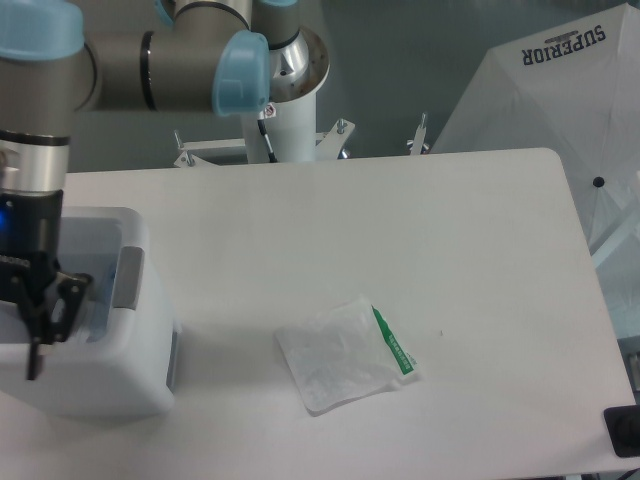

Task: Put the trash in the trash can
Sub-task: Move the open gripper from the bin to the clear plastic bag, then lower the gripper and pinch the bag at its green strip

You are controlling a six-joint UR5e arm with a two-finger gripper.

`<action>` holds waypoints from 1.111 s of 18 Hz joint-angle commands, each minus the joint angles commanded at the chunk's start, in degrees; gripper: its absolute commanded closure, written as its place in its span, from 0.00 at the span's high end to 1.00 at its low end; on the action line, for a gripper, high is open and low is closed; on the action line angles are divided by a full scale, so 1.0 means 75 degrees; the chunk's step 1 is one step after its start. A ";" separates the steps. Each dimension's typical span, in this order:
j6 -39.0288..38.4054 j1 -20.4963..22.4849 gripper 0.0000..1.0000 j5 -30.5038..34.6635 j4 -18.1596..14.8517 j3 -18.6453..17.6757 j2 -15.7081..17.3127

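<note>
Nearest the front edge of the tabletop (480, 250), near its middle, the clear plastic bag (340, 355) lies flat, its green strip along the right side, with nothing touching it. At the front left corner stands the trash can (140, 380), a boxy white bin with a grey panel at its right rim. The gripper (45, 315) hangs over the can's open top at its left side, pointing down; its dark fingers stand slightly apart and nothing shows between them. A bluish patch shows inside the can beside the gripper, but the bottle itself cannot be made out. Farther back, the arm (150, 70) runs from the gripper up to its white pedestal (280, 125) behind the rear edge. Past the rear right corner stands a white umbrella (560, 90) printed "SUPERIOR".
</note>
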 joint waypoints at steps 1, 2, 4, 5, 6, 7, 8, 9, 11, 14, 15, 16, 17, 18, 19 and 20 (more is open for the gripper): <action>0.0000 0.0247 1.00 0.0058 -0.0023 -0.0164 0.0012; 0.0012 0.0586 1.00 0.0151 -0.0035 -0.0351 0.0035; 0.0070 0.1266 1.00 0.0257 -0.0035 -0.0750 0.0059; 0.0094 0.1478 1.00 0.0304 -0.0035 -0.0937 0.0047; 0.0175 0.1665 1.00 0.0374 -0.0024 -0.1125 0.0047; 0.0373 0.1772 1.00 0.0503 -0.0012 -0.1335 0.0047; 0.0839 0.1889 1.00 0.0724 -0.0012 -0.1628 0.0047; 0.1111 0.2029 1.00 0.0808 -0.0012 -0.1828 0.0047; 0.1277 0.2333 1.00 0.0832 -0.0035 -0.2110 0.0036; 0.1277 0.2838 1.00 0.0832 -0.0047 -0.2438 0.0036; 0.1219 0.2978 1.00 0.0844 -0.0058 -0.2451 0.0001; 0.1242 0.3096 1.00 0.0832 -0.0082 -0.2462 -0.0058; 0.1242 0.3225 1.00 0.0820 -0.0094 -0.2486 -0.0186; 0.1242 0.3330 1.00 0.0809 -0.0082 -0.2486 -0.0315; 0.1219 0.3413 1.00 0.0797 -0.0082 -0.2486 -0.0455; 0.1219 0.3483 1.00 0.0785 -0.0070 -0.2451 -0.0596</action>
